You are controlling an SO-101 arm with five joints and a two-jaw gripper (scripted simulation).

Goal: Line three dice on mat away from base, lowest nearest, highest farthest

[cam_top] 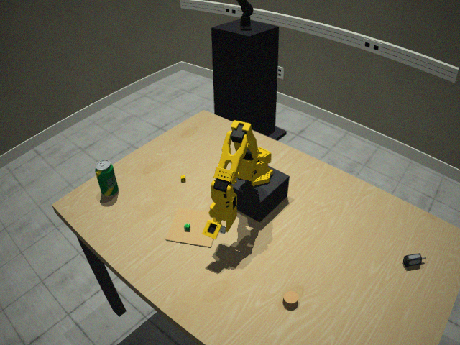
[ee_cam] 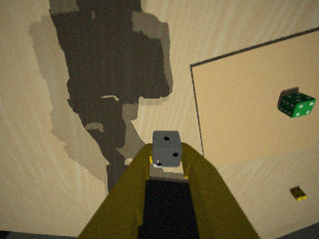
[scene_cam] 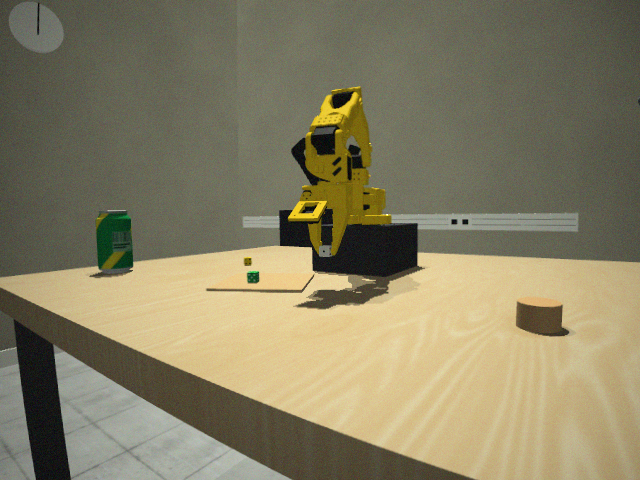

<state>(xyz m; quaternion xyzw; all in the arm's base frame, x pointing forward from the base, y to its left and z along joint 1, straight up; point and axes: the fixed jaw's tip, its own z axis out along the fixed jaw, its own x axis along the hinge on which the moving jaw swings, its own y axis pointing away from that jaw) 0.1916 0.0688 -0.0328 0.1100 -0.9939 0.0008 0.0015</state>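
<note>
Grey die point(ee_cam: 166, 148) sits clenched in the claw point(ee_cam: 167, 166), lifted off the tabletop point(cam_top: 334, 223) at lower centre of the wrist view. Its target, the mat point(ee_cam: 249, 110), lies to the right, already carrying the green die point(ee_cam: 296, 104); the yellow die point(ee_cam: 298, 193) waits off it at lower right.

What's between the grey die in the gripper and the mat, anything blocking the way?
Nothing visible blocks it. The gripper holds the grey die above bare table just off the mat edge. The green die already sits on the mat, off to one side; the yellow die lies off it.
</note>
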